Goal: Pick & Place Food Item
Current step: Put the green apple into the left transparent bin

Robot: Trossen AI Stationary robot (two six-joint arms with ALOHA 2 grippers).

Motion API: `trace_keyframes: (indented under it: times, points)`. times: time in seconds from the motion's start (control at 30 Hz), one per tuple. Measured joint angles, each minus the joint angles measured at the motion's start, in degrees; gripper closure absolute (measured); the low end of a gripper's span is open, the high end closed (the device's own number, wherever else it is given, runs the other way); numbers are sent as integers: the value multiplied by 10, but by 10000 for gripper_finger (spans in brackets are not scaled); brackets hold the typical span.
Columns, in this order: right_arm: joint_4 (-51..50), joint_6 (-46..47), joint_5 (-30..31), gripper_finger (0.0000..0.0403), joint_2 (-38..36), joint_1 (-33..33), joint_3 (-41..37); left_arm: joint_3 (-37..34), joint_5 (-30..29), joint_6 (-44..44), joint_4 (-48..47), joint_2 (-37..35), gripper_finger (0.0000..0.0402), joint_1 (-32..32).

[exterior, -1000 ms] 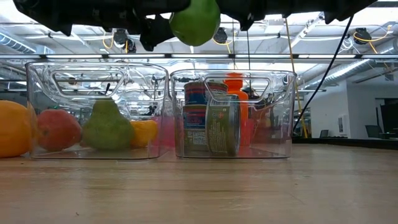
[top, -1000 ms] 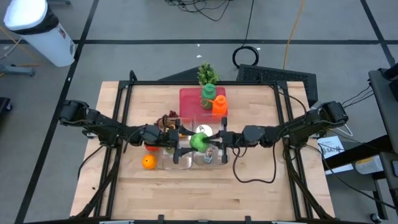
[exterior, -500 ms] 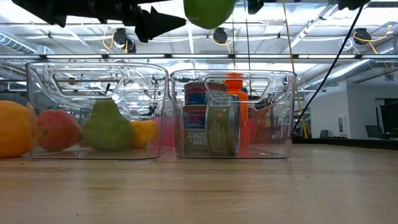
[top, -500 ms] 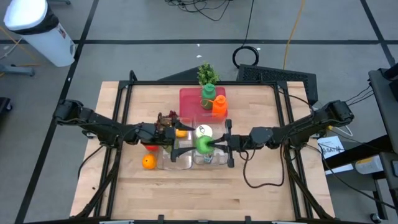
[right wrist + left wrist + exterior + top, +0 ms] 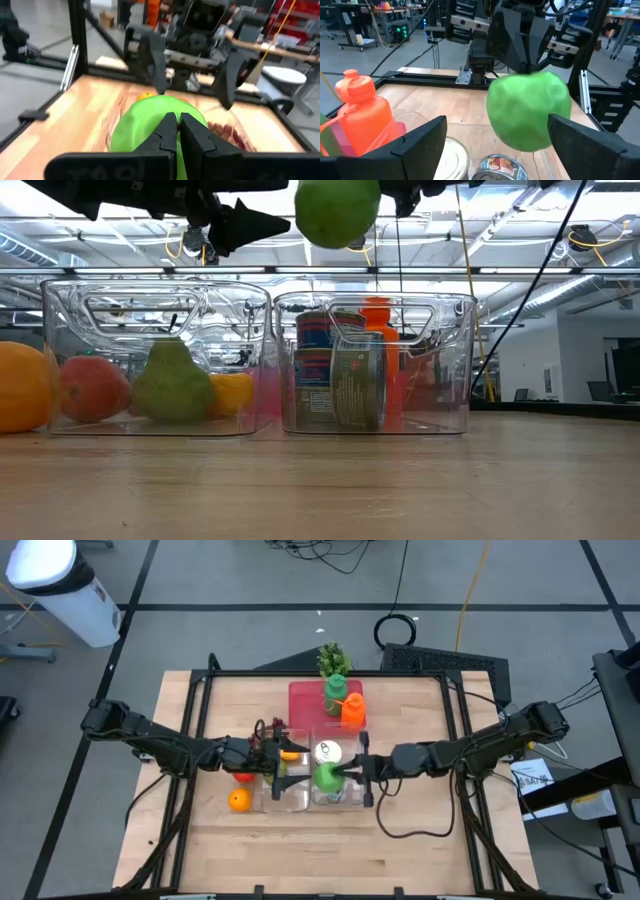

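Note:
A green apple (image 5: 325,777) hangs in the air above the right one of two clear bins (image 5: 440,360); it also shows in the low view (image 5: 337,210). My right gripper (image 5: 345,774) comes from the table's right and is shut on the apple. My left gripper (image 5: 283,768) stands open just left of the apple, above the left bin (image 5: 155,300), facing it without touching. In the left wrist view the apple (image 5: 527,110) sits between and beyond my open fingers. My right gripper holds the green apple at the side turned to the table's right (image 5: 150,125), pinched between its two fingers (image 5: 167,131), which stand almost together. It comes in level from the table's right. The apple is lifted clear above the right bin. The fingers hide the exact spot.
The right bin holds cans (image 5: 340,380); the left bin holds a pear (image 5: 172,385) and a yellow fruit. A red apple and an orange (image 5: 238,801) lie on the table left of the bins. Behind them, a red mat (image 5: 305,700) carries a green and an orange bottle (image 5: 352,708).
My left gripper has drawn back toward the table's left, away from the apple. My right gripper has carried the apple a little toward the right, first up, then slightly down, so that it now hangs over the right bin.

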Motion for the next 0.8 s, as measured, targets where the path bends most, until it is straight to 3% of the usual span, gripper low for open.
trace_keyframes:
  times: [0.2,0.43,0.6,0.8]
  points:
    - [3,10,-2,402,11,1,4,-1,0,27,-7,-12,48,1]
    - [5,8,-2,402,60,0,35,0,-25,87,-40,-100,45,1]
    - [-9,-14,-35,403,127,-20,100,0,-77,89,-54,-140,39,2]
    - [-20,-16,-68,403,235,-58,181,0,-91,85,-98,-148,47,1]
